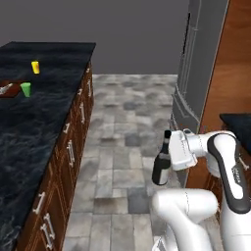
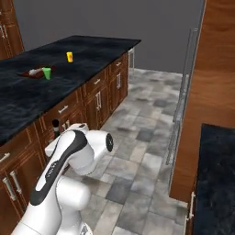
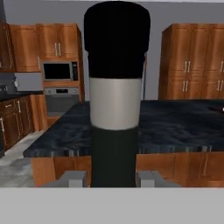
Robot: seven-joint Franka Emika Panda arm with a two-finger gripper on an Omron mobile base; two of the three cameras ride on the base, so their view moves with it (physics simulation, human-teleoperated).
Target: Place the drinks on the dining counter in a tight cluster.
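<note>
My gripper [image 1: 169, 158] is shut on the slim dark wine bottle [image 1: 161, 165], holding it upright above the tiled floor, to the right of the dining counter [image 1: 29, 137]. In the hand view the wine bottle [image 3: 114, 109], with its pale label, stands between my fingertips [image 3: 72, 178], and the dining counter [image 3: 175, 127] lies beyond it. Only the wine bottle's top [image 2: 56, 125] pokes out from behind the arm in the right base view. The yellow juice bottle [image 1: 35, 67] [image 2: 69, 56] stands far back on the dining counter [image 2: 27, 96].
A small green cup [image 1: 25, 88] [image 2: 47, 73] stands by a brown board [image 1: 6, 90] [image 2: 32, 72] carrying a pale object. A tall grey fridge [image 1: 196, 63] and a narrower black counter [image 2: 215, 174] flank the aisle on the right. Tiled floor [image 1: 122, 147] runs between.
</note>
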